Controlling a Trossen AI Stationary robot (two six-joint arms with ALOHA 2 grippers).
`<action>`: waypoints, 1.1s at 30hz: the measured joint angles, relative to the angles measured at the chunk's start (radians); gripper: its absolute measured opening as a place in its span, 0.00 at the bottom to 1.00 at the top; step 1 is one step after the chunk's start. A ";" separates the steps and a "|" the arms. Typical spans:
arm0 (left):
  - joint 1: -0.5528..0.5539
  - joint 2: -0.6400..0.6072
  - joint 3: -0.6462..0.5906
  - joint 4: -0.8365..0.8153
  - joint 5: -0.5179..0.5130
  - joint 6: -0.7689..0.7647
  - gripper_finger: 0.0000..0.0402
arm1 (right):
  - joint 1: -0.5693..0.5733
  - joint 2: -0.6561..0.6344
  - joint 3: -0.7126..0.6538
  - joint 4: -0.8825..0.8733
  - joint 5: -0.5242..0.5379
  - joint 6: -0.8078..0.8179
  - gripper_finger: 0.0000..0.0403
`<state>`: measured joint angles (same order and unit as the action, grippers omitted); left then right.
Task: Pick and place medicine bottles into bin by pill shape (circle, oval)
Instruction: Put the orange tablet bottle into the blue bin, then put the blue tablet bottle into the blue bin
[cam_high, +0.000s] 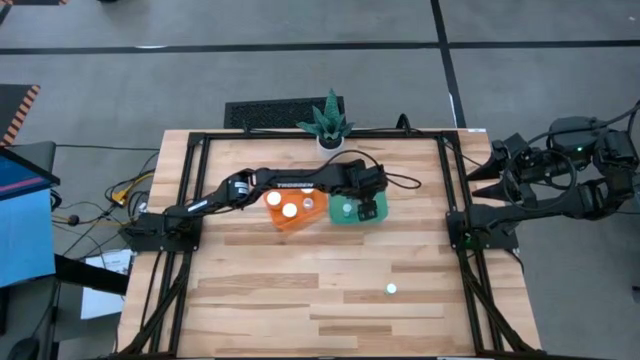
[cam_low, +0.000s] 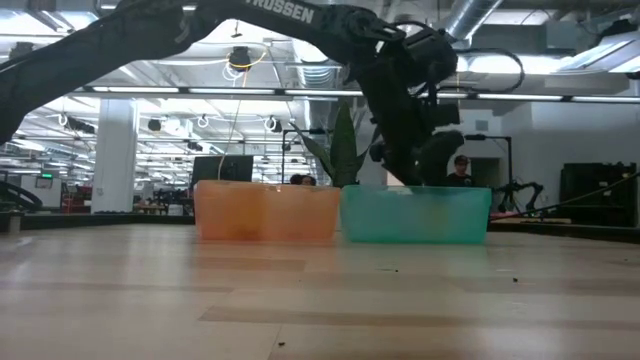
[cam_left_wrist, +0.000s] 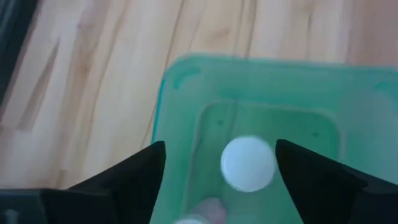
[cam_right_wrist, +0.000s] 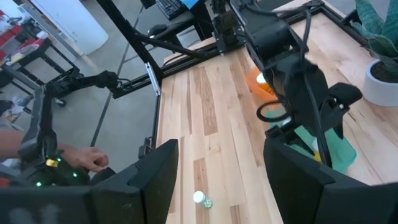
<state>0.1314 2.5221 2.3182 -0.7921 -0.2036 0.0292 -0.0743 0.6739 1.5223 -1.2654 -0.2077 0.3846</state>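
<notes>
The left end effector (cam_left_wrist: 221, 171) hangs over the green bin (cam_high: 357, 212), its fingers spread wide with nothing between them. A white-capped bottle (cam_left_wrist: 248, 163) sits directly below the gap, inside the bin and clear of both fingers, so the release looks done. To finish this step well, the arm should lift straight up with the fingers kept apart, so neither tip catches the bin wall or nudges the bottle. The left arm is stretched across the desk, elbow high, wrist bent down over the bin. Beside it, the orange bin (cam_high: 290, 212) holds other bottles. One bottle (cam_high: 391, 289) stands alone, well away toward the desk's near edge. The right end effector (cam_right_wrist: 221, 180) waits off the desk, fingers open and empty.
</notes>
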 joint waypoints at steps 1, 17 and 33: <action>0.000 -0.001 0.007 0.001 0.007 -0.006 0.75 | 0.000 0.000 0.000 -0.005 0.000 0.000 0.60; -0.090 -0.150 0.037 -0.092 0.174 -0.015 0.77 | 0.001 0.000 0.000 -0.015 0.000 -0.008 0.60; -0.364 -0.123 0.029 0.130 0.156 0.058 0.77 | 0.001 0.000 0.000 -0.015 0.000 -0.026 0.60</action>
<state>-0.2325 2.3988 2.3475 -0.6622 -0.0480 0.0877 -0.0734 0.6738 1.5223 -1.2807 -0.2081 0.3584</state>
